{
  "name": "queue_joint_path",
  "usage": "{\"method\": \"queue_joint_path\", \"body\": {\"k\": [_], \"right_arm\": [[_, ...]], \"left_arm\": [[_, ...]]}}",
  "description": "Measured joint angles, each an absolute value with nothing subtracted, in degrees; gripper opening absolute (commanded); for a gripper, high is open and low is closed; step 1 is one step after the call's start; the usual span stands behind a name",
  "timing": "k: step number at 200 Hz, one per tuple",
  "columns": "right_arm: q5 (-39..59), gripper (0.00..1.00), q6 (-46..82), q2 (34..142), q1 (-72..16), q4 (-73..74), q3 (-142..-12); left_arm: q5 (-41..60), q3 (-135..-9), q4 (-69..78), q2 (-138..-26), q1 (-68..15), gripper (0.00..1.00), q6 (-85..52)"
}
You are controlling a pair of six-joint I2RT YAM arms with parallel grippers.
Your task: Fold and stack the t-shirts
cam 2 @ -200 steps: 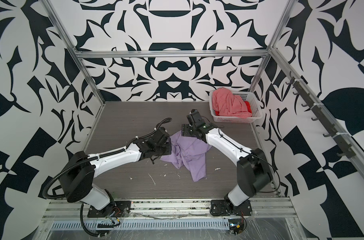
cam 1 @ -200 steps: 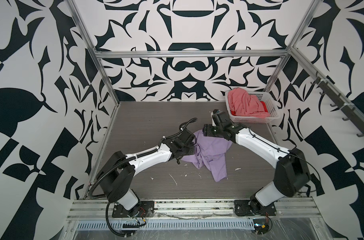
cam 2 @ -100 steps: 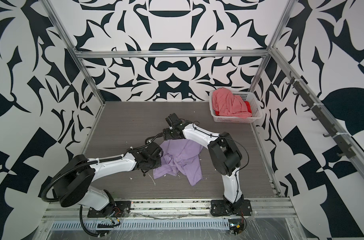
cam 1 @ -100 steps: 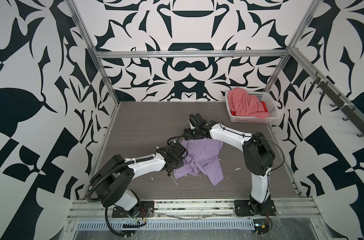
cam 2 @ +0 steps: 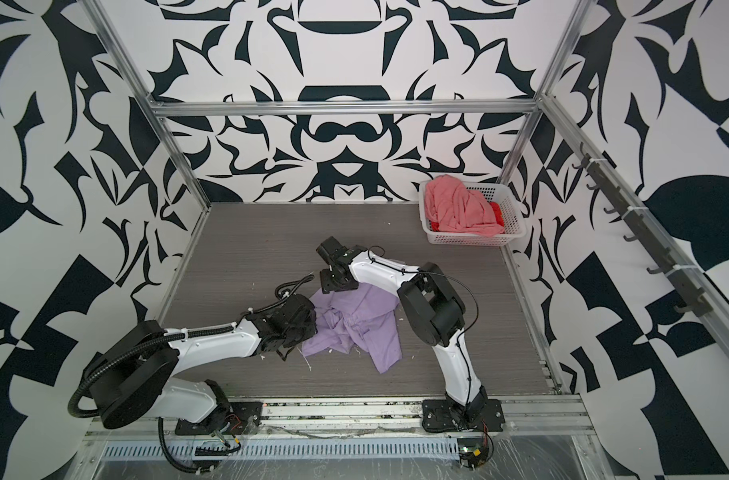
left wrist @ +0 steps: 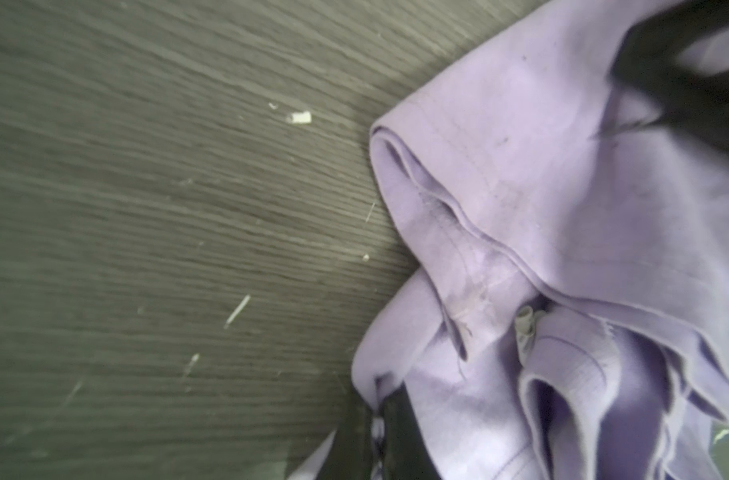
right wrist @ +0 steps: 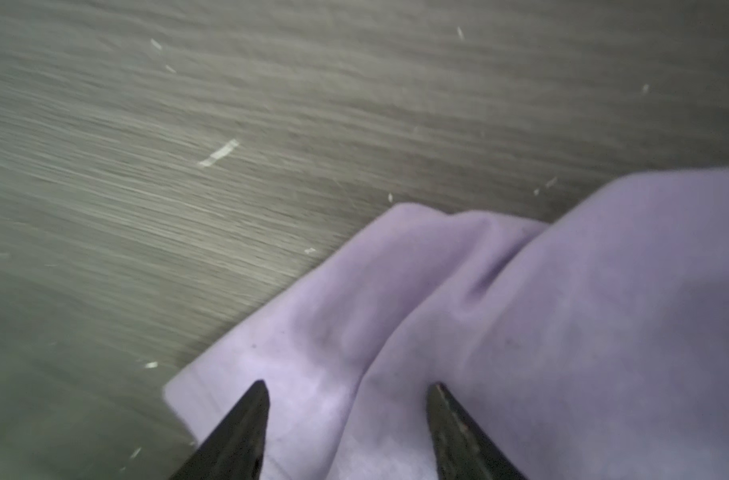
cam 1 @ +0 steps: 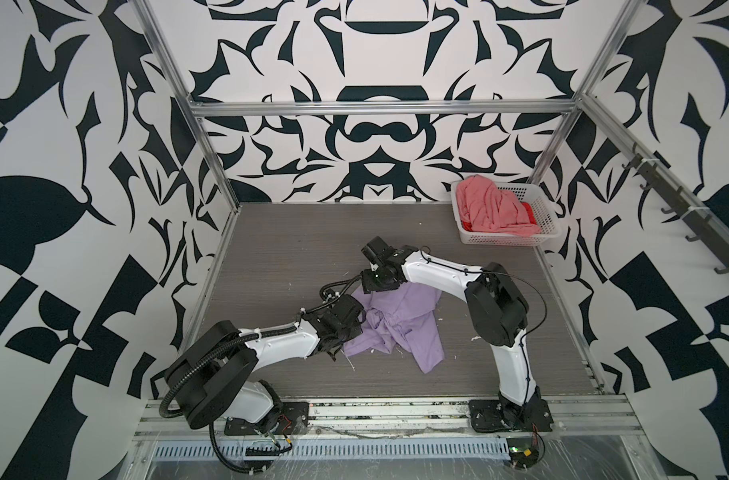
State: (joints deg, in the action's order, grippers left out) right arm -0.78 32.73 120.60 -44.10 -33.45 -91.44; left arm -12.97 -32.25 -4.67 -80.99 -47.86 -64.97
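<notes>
A crumpled lavender t-shirt (cam 1: 400, 320) (cam 2: 354, 328) lies mid-table. My left gripper (cam 1: 352, 328) (left wrist: 379, 399) is shut on a fold at its left edge, where the neck rib and white label (left wrist: 524, 328) show. My right gripper (cam 1: 375, 284) (right wrist: 348, 388) is at the shirt's far left corner. It stands open just above the lavender cloth (right wrist: 520, 311), which lies slack beneath and between the dark fingertips (right wrist: 256, 399). A salmon-pink t-shirt (cam 1: 493, 208) is heaped over a red one (cam 1: 529, 210) at the back right.
The white perforated basket (cam 1: 504, 240) (cam 2: 470, 239) holding the pink and red shirts stands in the back right corner. Small white scraps (cam 1: 352, 363) dot the grey wood-grain table (cam 1: 279, 249). Metal frame posts and patterned walls close in on three sides.
Both arms moved left and toward the front, dragging the lavender shirt with the left gripper. The right gripper swung left to the shirt's far left corner.
</notes>
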Motion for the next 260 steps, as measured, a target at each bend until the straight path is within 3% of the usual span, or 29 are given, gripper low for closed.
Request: {"method": "queue_joint_path", "body": {"k": [11,28,43,106,133,162,208,260], "right_arm": [[-1.9,0.48,33.3,120.9,-44.4,-35.3,-91.4],[-3.3,0.17,34.2,120.9,-44.8,-36.9,-91.0],[-4.4,0.00,34.7,120.8,-44.8,-37.9,-90.8],[-9.1,0.00,35.4,117.3,-44.6,-41.5,-90.9],[-11.0,0.00,34.7,107.6,-41.6,-42.0,-91.7],[-13.0,0.00,34.2,92.7,-32.2,-39.7,-90.8],[-15.9,0.00,33.2,71.9,-17.5,-38.7,-76.3],[-9.0,0.00,36.8,68.3,-15.7,-38.6,-58.2]], "left_arm": [[-13.3,-32.2,-4.7,-80.5,-47.9,0.03,-65.2],[-13.9,-32.2,-5.0,-79.4,-47.9,0.02,-65.5],[-14.4,-32.2,-5.1,-78.5,-47.9,0.02,-65.7],[-17.0,-30.1,-6.0,-73.4,-47.9,0.00,-66.7],[-18.6,-29.7,-7.8,-69.5,-47.0,0.00,-66.5],[-19.1,-29.7,-9.7,-65.2,-42.6,0.00,-64.8],[-17.5,-33.0,-14.2,-57.2,-32.3,0.00,-57.8],[-14.3,-42.1,-18.3,-59.8,-30.2,0.00,-50.5]]}}
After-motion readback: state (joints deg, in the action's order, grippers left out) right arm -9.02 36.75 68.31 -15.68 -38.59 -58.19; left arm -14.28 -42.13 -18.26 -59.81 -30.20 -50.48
